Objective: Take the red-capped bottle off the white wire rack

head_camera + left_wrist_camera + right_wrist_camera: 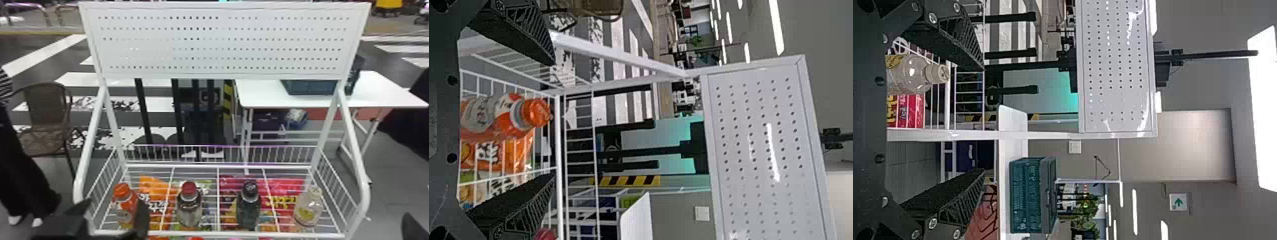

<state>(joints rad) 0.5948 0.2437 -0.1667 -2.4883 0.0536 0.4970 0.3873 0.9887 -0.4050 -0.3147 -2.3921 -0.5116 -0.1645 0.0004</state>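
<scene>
The red-capped bottle (pixel 189 207) stands upright on the white wire rack (pixel 218 194), second from the left. My left gripper (pixel 115 204) is at the rack's front left, open around the orange-capped bottle's area, left of the red cap. In the left wrist view, the left gripper (pixel 553 120) has its fingers wide apart, with the orange bottle farther in, and the red cap (pixel 545 234) peeks in beside one finger. At the head view's right edge is my right gripper (pixel 411 226), outside the rack. The right wrist view shows the right gripper (pixel 984 119) open, holding nothing.
Also on the rack stand an orange-capped bottle (pixel 125 204), a black-capped bottle (pixel 249 206) and a pale-capped bottle (pixel 308 207). Snack bags (pixel 156 198) lie beneath the wires. White tubes flank the rack; a perforated panel (pixel 220 41) rises behind.
</scene>
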